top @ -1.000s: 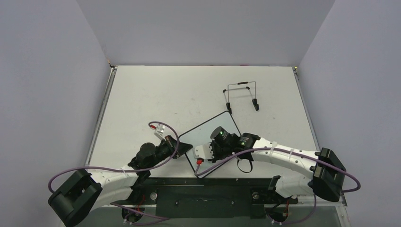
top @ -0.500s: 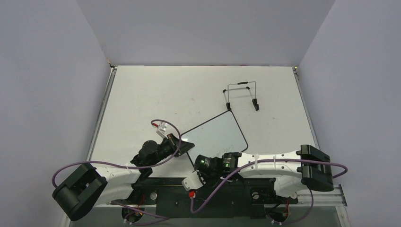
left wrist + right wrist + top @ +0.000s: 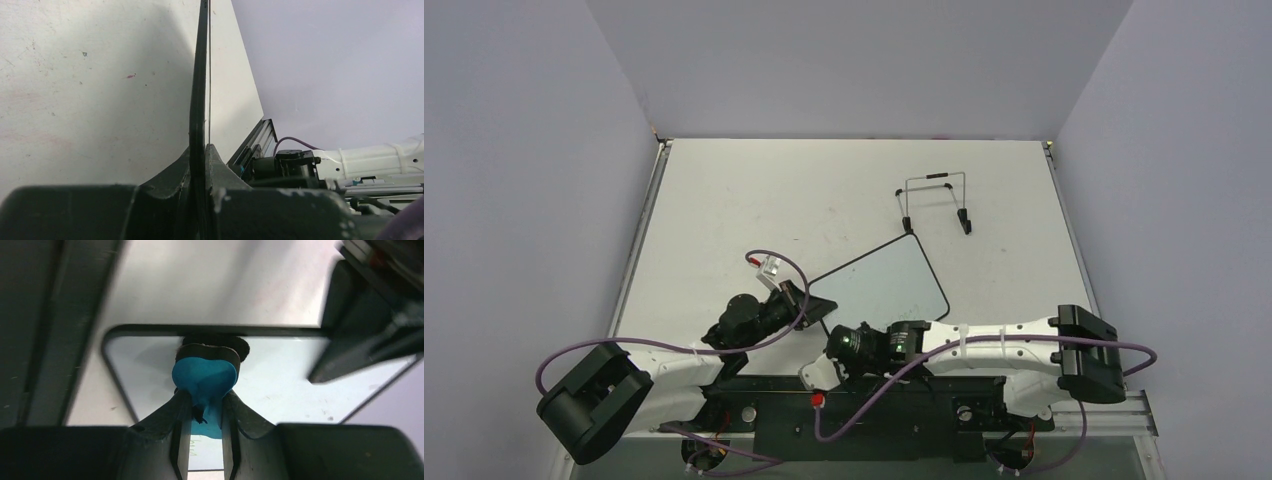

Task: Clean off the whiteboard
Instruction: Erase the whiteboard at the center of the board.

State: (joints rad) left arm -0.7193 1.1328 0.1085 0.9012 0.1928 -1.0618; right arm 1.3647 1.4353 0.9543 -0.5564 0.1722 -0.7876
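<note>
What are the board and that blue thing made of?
The whiteboard looks like smooth, glossy white laminate in a thin black frame, probably plastic. The eraser has a matte blue body, perhaps foam or plastic, and a dark fuzzy edge, likely felt.

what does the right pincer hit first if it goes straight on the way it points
The black-framed white rectangular whiteboard: the right pincer, shut on a blue eraser, aims at its face near the frame. Depth is unclear.
</note>
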